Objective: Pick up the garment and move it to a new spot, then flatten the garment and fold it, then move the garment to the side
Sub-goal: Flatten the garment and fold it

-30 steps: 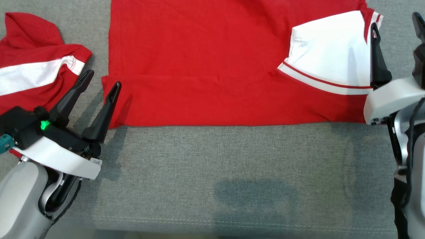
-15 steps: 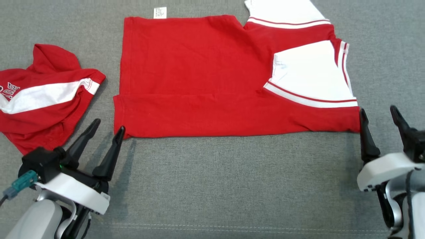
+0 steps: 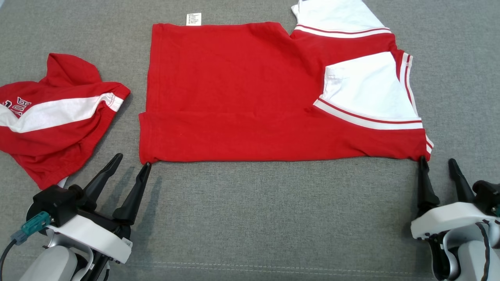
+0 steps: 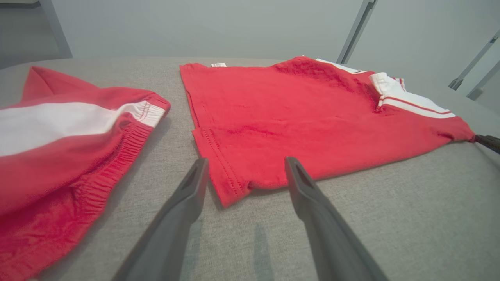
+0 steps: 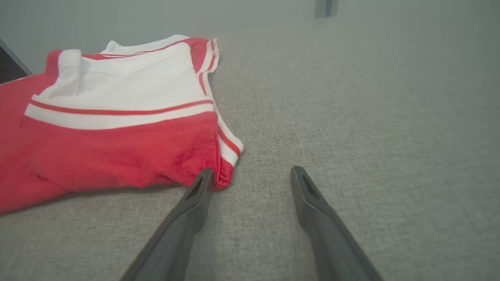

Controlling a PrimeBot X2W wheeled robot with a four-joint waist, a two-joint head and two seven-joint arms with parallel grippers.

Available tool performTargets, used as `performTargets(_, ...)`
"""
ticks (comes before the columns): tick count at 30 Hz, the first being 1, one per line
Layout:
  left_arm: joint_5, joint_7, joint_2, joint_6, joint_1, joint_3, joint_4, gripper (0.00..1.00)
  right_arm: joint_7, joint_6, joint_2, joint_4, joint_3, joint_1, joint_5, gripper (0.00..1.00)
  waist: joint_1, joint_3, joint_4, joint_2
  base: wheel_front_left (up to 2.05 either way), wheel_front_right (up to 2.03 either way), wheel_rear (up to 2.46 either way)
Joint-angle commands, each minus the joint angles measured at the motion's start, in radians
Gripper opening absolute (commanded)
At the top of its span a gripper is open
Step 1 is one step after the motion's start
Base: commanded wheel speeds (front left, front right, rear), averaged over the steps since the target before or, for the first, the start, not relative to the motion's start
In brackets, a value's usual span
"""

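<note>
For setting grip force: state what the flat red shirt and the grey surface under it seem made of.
The flat red shirt: probably soft knit cotton, matte; it lies limp, with a double-stitched hem. The grey surface: seemingly woven upholstery fabric, matte; flecked weave and a stitched seam show.

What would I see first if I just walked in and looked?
A big red shirt with white sleeves lies flat in the middle of the grey surface. The left end effector and right end effector, both open, point at its near corners. A crumpled red-and-white garment sits to its left.
</note>
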Motion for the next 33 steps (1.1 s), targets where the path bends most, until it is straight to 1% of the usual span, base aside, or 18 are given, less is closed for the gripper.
performTargets(1,0.012,-0.006,0.038,0.000,-0.013,0.040,-0.018,1.00,-0.018,0.003,-0.007,-0.009,0.030,-0.023,0.015,1.00,0.0000,0.001,0.002,0.0000,0.00,0.00,0.00)
performTargets(9,0.016,-0.006,0.039,0.000,-0.008,0.040,-0.019,1.00,-0.050,0.003,-0.007,0.094,0.081,-0.076,0.095,1.00,0.0000,0.001,0.007,0.0000,0.00,0.00,0.00)
performTargets(13,0.016,-0.006,0.041,0.000,-0.007,0.039,-0.022,1.00,-0.051,0.003,-0.007,0.094,0.116,-0.096,0.138,1.00,0.0000,0.006,0.005,0.0000,0.00,0.00,0.00)
performTargets(14,0.016,-0.006,0.042,0.000,-0.007,0.039,-0.023,1.00,-0.051,0.003,-0.007,0.092,0.125,-0.097,0.149,0.93,0.0000,0.007,0.005,0.0000,0.00,0.00,0.00)
performTargets(15,0.016,-0.006,0.042,0.000,-0.007,0.038,-0.024,1.00,-0.052,0.003,-0.007,0.090,0.131,-0.098,0.153,0.57,0.0000,0.009,0.004,0.0000,0.00,0.00,0.00)
performTargets(17,0.015,-0.006,0.042,0.000,-0.007,0.037,-0.027,1.00,-0.052,0.003,-0.007,0.089,0.137,-0.098,0.153,0.15,0.0000,0.009,0.003,0.0000,0.00,0.00,0.00)
performTargets(18,0.015,-0.006,0.042,0.000,-0.007,0.036,-0.027,1.00,-0.052,0.003,-0.007,0.092,0.139,-0.097,0.149,0.00,0.0000,0.009,0.002,0.0000,0.00,0.00,0.00)
performTargets(25,-0.012,-0.006,0.037,0.000,-0.008,0.037,-0.017,1.00,-0.052,0.003,-0.007,0.075,0.108,-0.084,0.126,0.00,0.0000,0.006,-0.006,0.0000,0.00,0.00,0.00)
performTargets(26,-0.038,-0.006,0.036,0.000,-0.012,0.037,-0.003,1.00,-0.052,0.003,-0.007,0.067,0.111,-0.081,0.123,0.00,0.0000,0.008,-0.014,0.0000,0.00,0.00,0.00)
performTargets(33,-0.084,-0.006,0.061,0.000,-0.051,0.032,0.047,1.00,-0.052,0.003,-0.007,0.043,0.147,-0.079,0.109,0.00,0.0000,0.033,-0.041,0.0000,0.00,0.00,0.00)
